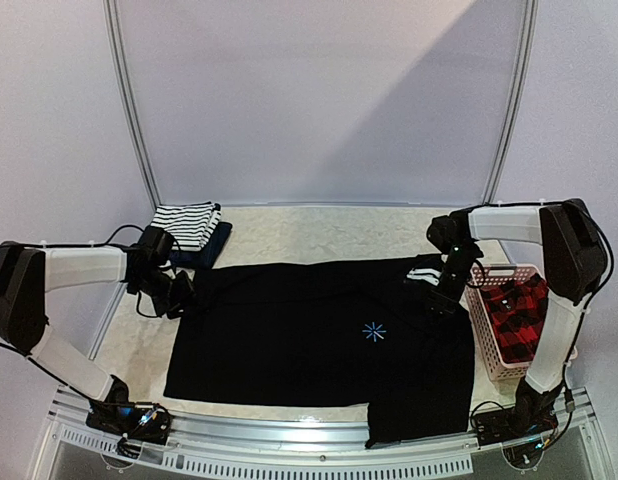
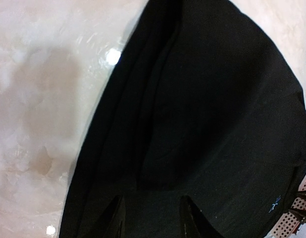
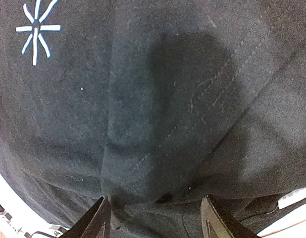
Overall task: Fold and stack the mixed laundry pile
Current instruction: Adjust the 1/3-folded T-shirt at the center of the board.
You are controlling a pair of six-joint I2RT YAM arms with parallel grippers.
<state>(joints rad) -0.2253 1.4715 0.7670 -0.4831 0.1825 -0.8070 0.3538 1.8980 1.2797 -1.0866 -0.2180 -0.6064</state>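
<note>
large black shirt [image 1: 319, 340] lay spread flat across the middle of the worktop [image 1: 289, 235], small blue star mark [image 1: 374, 331] facing up. its near right part reached the near edge of the worktop. black-and-white striped tank top [image 1: 186, 222] lay folded on the navy piece [image 1: 211, 250] at the far left, just beyond the shirt's far left corner. red-black plaid shirt [image 1: 517, 318] lay in the pink basket [image 1: 494, 365] at the right, not yet folded.

left pincer [image 2: 152, 206] was at the shirt's far left edge, jaws partly apart, black cloth below and between them. right pincer [image 3: 154, 206] was at the far right corner, jaws wide apart over gathered cloth. neither appeared closed on the fabric.

judgement: the step in hand was taking both far corners for a fold toward the near edge.

risks noted:
- creases gathered between the right jaws; closing there could catch several layers and skew the fold.
- unequal openings could give unequal bites, one corner slipping free during the lift.
- the part at the near edge could slide off if the cloth were dragged nearward.
- the left arm stood close to the stacked pair; a wide swing could knock it askew.
</note>
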